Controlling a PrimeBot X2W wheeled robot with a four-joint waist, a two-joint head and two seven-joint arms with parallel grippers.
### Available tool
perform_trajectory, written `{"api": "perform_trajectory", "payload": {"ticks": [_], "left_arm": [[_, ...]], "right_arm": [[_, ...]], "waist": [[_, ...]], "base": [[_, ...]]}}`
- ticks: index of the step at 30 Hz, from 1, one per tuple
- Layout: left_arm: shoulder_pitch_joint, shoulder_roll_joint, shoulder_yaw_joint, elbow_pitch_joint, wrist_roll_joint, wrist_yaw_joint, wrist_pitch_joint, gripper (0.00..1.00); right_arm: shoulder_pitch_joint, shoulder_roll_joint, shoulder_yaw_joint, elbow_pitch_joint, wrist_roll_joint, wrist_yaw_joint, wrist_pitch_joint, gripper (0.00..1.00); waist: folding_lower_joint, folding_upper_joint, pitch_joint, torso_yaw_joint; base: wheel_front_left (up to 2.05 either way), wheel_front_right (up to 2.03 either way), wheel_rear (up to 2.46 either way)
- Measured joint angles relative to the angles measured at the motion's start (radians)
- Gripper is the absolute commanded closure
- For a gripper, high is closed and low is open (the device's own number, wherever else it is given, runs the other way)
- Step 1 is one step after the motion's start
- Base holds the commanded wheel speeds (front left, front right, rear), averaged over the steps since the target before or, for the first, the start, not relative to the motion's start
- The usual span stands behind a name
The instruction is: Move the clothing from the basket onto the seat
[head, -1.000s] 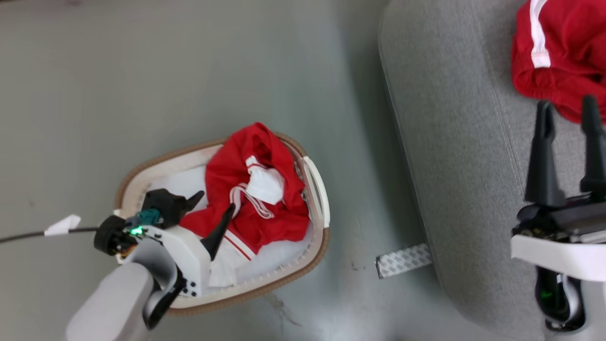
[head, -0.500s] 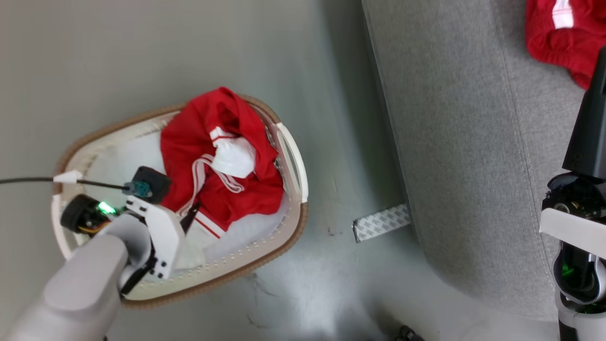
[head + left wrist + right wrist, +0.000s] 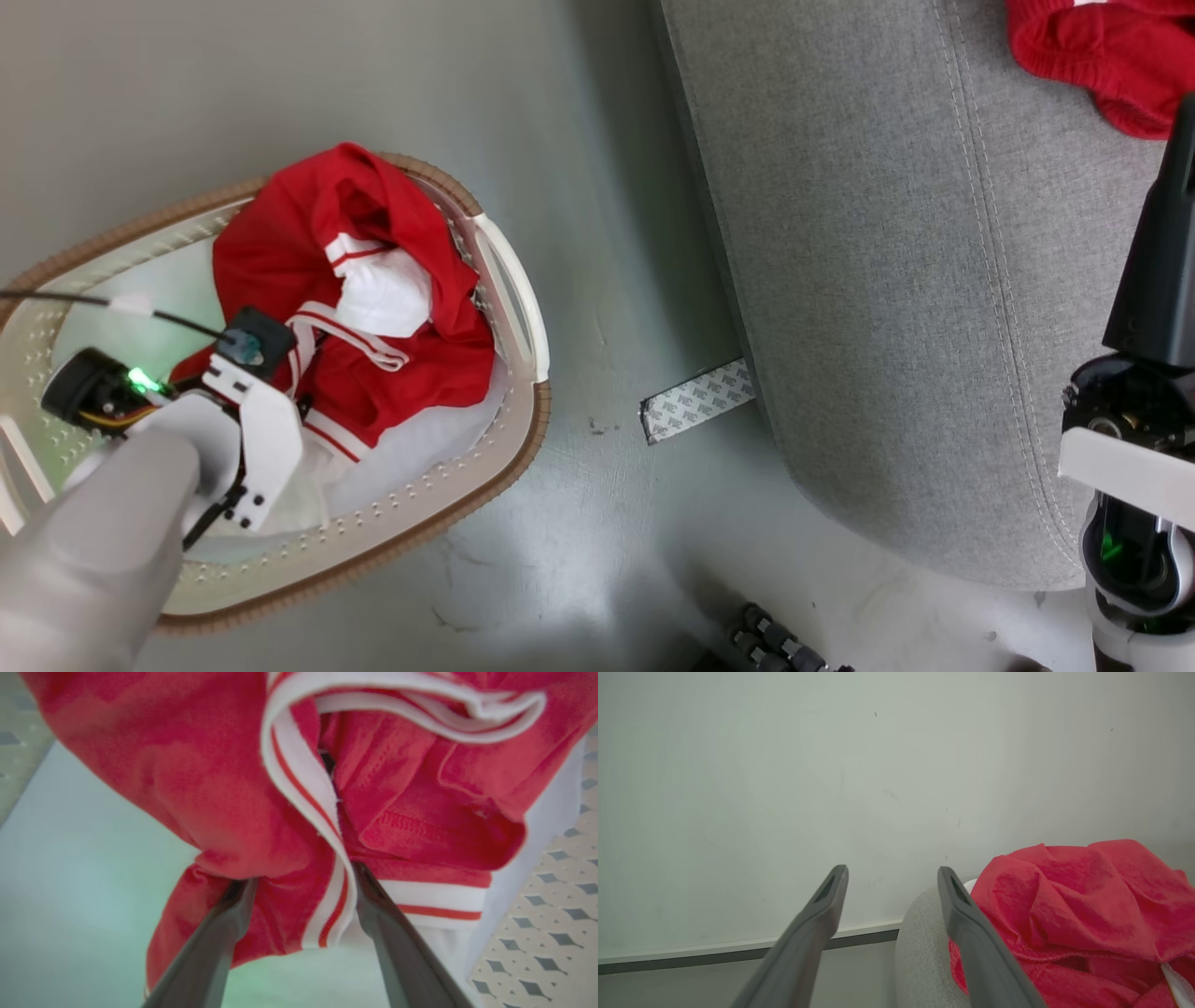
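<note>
The white basket [image 3: 509,280] with its brown rim stands on the floor at the left and holds crumpled red clothing [image 3: 280,243] with white stripes. My left gripper [image 3: 303,879] points down into it. It is open, and its fingertips [image 3: 243,891] press into the red cloth, with a fold and a white stripe [image 3: 299,784] between them. Its white wrist housing [image 3: 261,429] hides the fingers in the head view. The grey seat [image 3: 887,280] fills the right side, and another red garment [image 3: 1111,47] lies on it. My right gripper [image 3: 892,873] is open and empty, beside that garment [image 3: 1073,905].
A white pad [image 3: 411,457] lines the basket floor. A patterned tape strip [image 3: 695,401] lies on the grey floor at the seat's edge. A black cable [image 3: 56,297] crosses the basket's left side. A dark ribbed object [image 3: 775,644] shows at the bottom edge. A pale wall [image 3: 784,788] stands behind the seat.
The head camera has moved, so the whole picture has shifted left. My left gripper has gone down into the red clothing, and its fingers are now hidden in the head view. Both grippers stay open.
</note>
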Motion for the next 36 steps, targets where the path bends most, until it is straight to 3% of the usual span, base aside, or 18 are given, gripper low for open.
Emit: {"api": "perform_trajectory", "payload": {"ticks": [5,8,18,22,28,36], "left_arm": [[-0.035,-0.012,-0.033,0.056,0.036,0.008,0.027,0.0],[-0.044,-0.02,-0.035,0.081,0.029,0.007,0.023,1.0],[-0.045,-0.037,-0.03,0.118,-0.021,-0.002,-0.067,1.0],[-0.026,-0.086,-0.022,0.109,-0.059,-0.005,-0.126,1.0],[0.025,-0.166,-0.046,0.048,-0.123,-0.007,-0.251,1.0],[0.084,-0.207,-0.094,-0.084,-0.214,-0.009,-0.364,1.0]], "right_arm": [[0.029,0.0,-0.005,-0.009,0.0,0.0,0.0,0.0],[0.038,0.0,-0.005,-0.011,0.0,0.0,0.0,0.0],[0.024,0.0,0.011,0.009,-0.004,0.0,0.0,0.0],[0.016,0.001,-0.005,0.031,-0.039,0.0,0.0,0.0],[0.022,0.002,-0.041,0.07,-0.101,0.0,0.0,0.0],[0.073,0.002,-0.063,0.142,-0.136,0.0,0.0,0.0]], "waist": [[0.0,-0.0001,0.003,-0.001],[0.0,-0.0001,0.002,-0.001],[0.0,0.0,-0.028,-0.007],[0.0,0.0,-0.068,0.003],[0.0,0.0,-0.177,0.058],[-0.0001,-0.0001,-0.362,0.153]], "base": [[0.01,0.01,0.01],[0.03,0.03,0.03],[0.0,0.0,0.0],[0.0,0.0,0.0],[0.0,0.0,0.0],[0.0,0.0,0.0]]}}
